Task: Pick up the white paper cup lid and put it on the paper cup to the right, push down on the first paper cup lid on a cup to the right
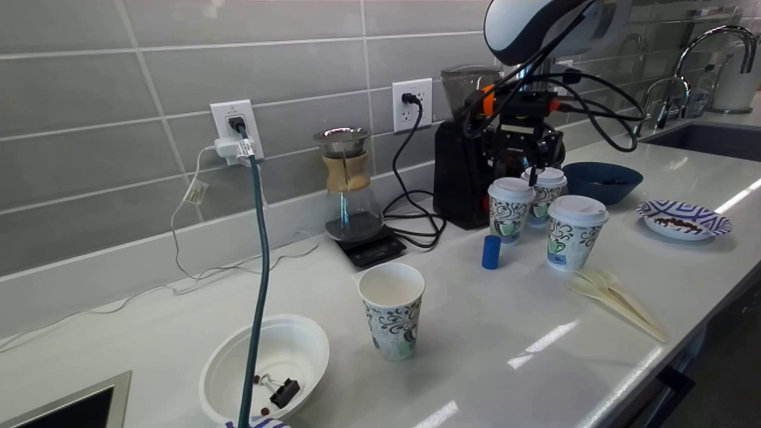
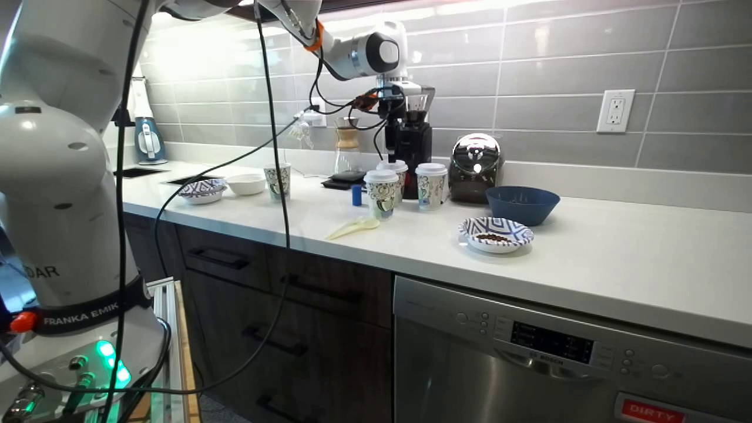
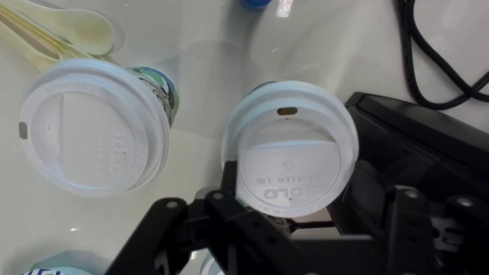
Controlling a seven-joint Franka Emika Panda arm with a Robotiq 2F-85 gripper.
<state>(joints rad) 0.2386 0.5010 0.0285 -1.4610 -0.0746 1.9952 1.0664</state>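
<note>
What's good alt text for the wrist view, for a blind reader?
A white-lidded paper cup stands near the centre, seen from above, with open black jaws at the bottom. Another lidded cup stands to its left, with pale cutlery at upper left and a black cord at upper right.

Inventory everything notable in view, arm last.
lidded cups: 3, patterned white, clustered on counter
lids: 3, white, on lidded cups
lidless cup: 1, patterned white, counter
cylinder: 1, blue, beside lidded cups
utensils: at least 2, cream, counter
patterned bowls: 2, blue and white, counter
plain bowl: 1, white, near lidless cup
binder clip: 1, black, in plain bowl
deep bowl: 1, dark blue, counter
grinder: 1, black, behind lidded cups
shiny appliance: 1, chrome, beside grinder
carafe: 1, clear with tan collar, by wall
scale: 1, black, by carafe
dishwasher: 1, steel grey, under counter
arm: 1, white, over counter
fingers: 2, black, apart, near lids
</note>
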